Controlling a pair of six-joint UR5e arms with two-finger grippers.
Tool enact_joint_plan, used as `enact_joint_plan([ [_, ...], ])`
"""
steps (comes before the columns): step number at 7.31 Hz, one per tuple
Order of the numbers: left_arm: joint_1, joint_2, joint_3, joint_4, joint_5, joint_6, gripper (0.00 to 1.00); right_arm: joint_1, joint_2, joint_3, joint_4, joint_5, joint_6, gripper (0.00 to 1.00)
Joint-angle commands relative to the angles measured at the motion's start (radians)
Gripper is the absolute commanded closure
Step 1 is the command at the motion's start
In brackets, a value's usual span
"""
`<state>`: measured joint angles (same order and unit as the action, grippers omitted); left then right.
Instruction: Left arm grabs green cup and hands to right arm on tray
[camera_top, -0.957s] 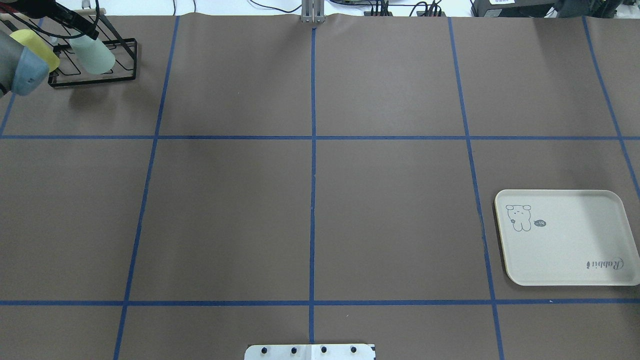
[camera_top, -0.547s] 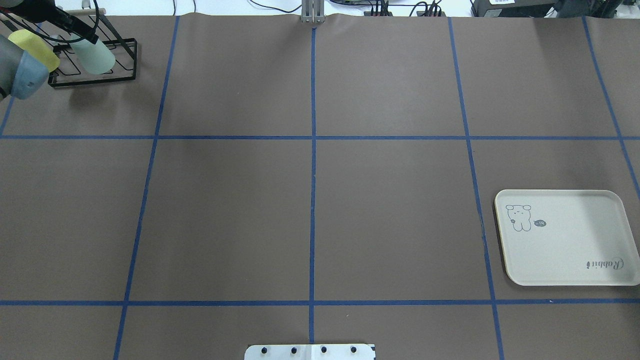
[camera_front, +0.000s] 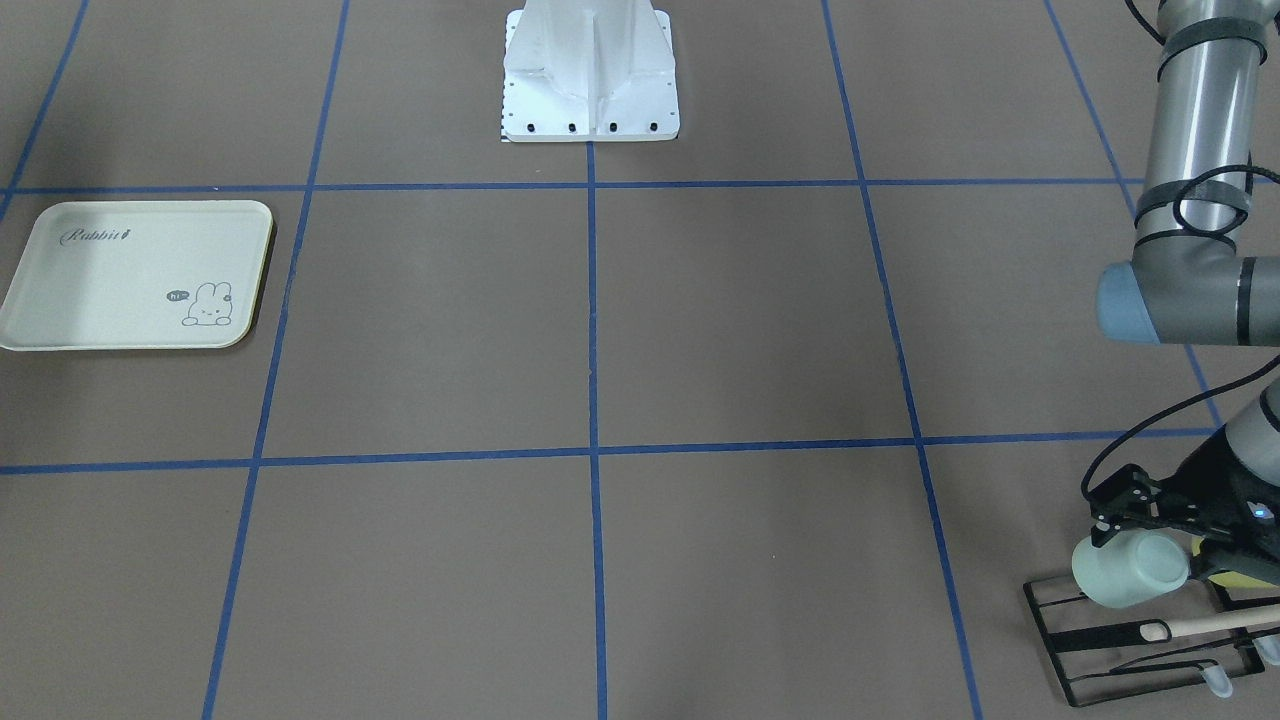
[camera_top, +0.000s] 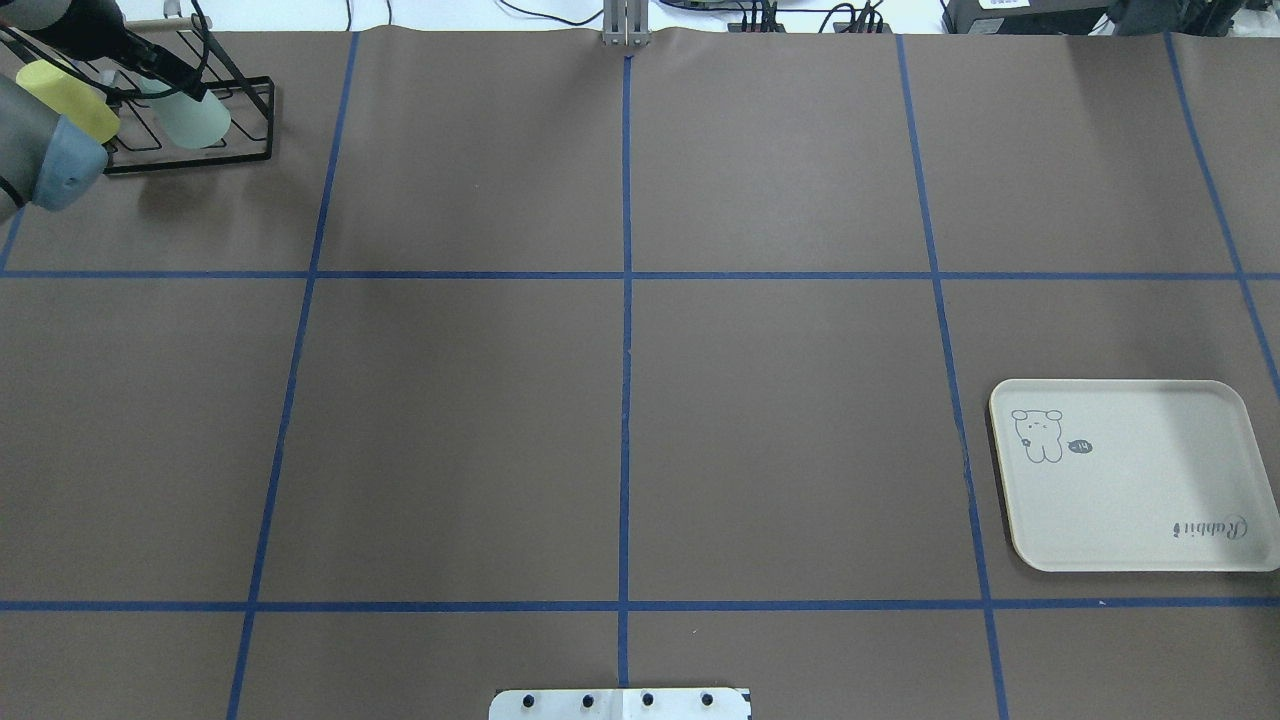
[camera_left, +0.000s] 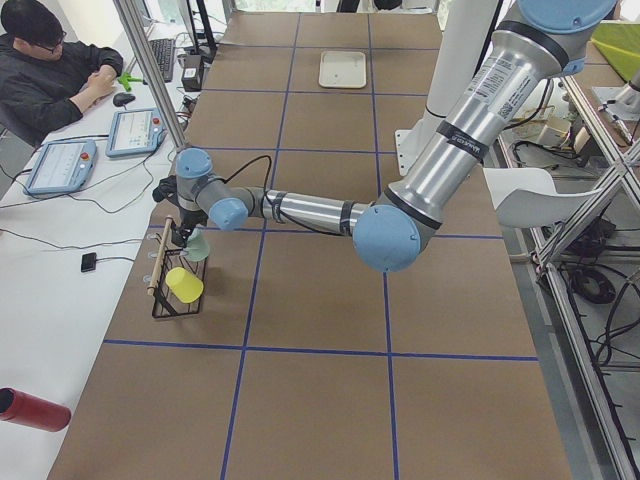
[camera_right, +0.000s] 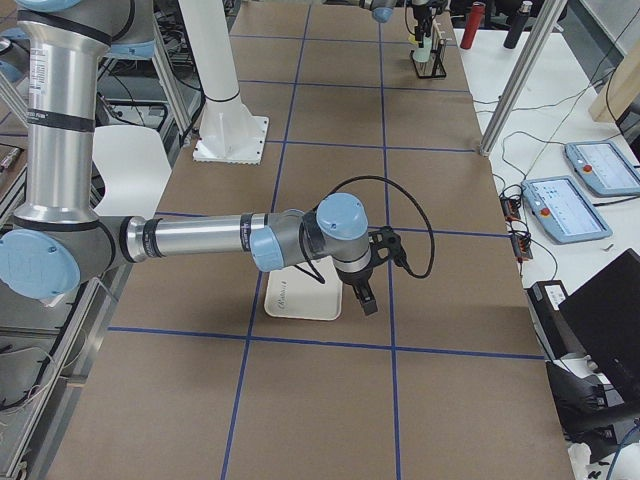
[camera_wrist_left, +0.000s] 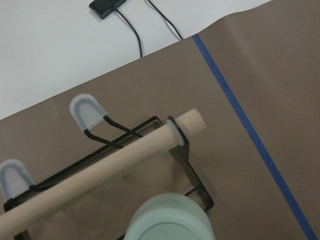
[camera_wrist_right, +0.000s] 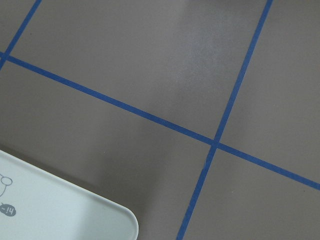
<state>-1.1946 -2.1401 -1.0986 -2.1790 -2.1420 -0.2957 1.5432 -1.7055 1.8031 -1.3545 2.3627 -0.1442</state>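
bent at the elbow, the left arm (camera_left: 310, 210) has its end effector (camera_front: 1150, 538) open above the green cup (camera_front: 1128, 574) in the rack (camera_front: 1058, 642).

Overhead and opposite front views, both far, tray (camera_top: 1130, 480) in both

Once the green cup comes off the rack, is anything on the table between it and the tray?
Nothing visible lies between the green cup and the tray: only brown table and blue tape lines. Close beside the cup are the yellow cup and the wooden bar.
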Motion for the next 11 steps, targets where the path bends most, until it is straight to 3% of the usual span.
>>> enact_joint_plan([
  [1,0.004,0.014,-0.001,-0.021,0.001,-0.003,0.03,0.0,0.0,-0.001,0.0,0.0,0.0,0.0],
  [2,0.004,0.014,-0.004,-0.022,0.001,-0.003,0.1,0.0,0.0,0.001,0.0,0.001,0.0,0.0],
  [11,-0.006,0.009,-0.006,-0.022,0.005,-0.019,0.09,0.0,0.0,0.001,0.0,0.004,0.0,0.0],
])
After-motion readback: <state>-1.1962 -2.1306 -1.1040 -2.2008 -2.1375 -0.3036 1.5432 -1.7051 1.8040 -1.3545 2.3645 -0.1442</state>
